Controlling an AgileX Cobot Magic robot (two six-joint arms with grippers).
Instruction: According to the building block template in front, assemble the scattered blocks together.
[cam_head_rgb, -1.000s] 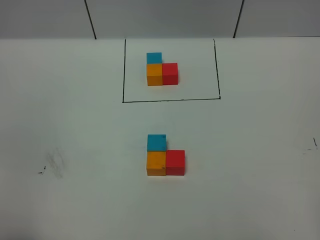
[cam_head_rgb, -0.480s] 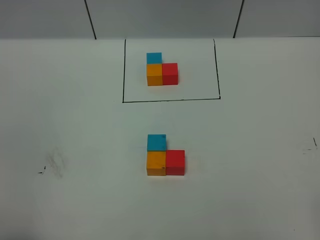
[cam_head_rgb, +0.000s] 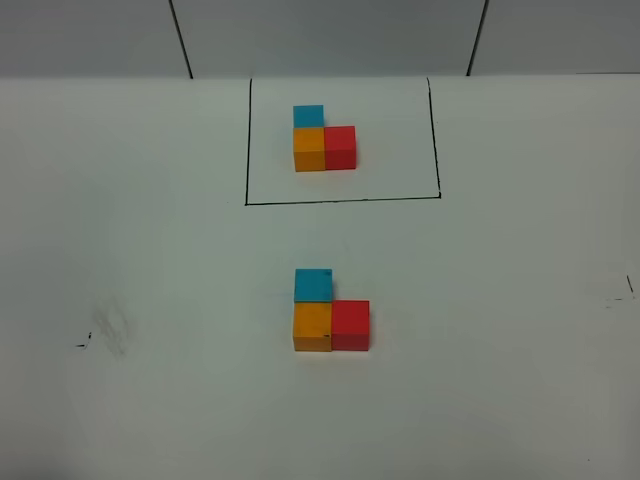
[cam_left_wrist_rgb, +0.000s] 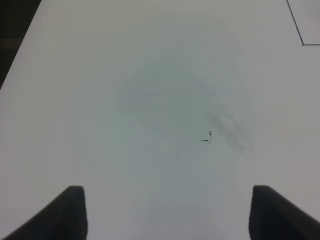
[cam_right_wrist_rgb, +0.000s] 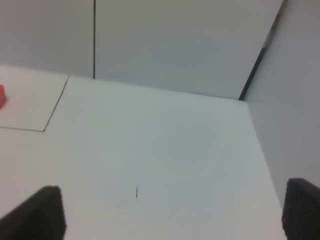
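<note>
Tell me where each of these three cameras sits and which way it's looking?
Exterior high: mounted above, looking down at the table, building block template and assembled blocks; no robot parts show.
Left wrist: on the left arm, facing bare table with smudges; left gripper fingertips show, open.
Right wrist: on the right arm, facing the table's far corner and wall; right gripper fingertips show, open.
Shared: all three show the drawn black frame.

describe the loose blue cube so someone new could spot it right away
Start at the black drawn rectangle at the far side of the white table; the three cubes inside it are the template. Nearer the camera sits a second, unframed L-shaped cluster. The blue cube is its far piece, touching the orange cube in front; unlike its blue twin, no black line surrounds it.
</note>
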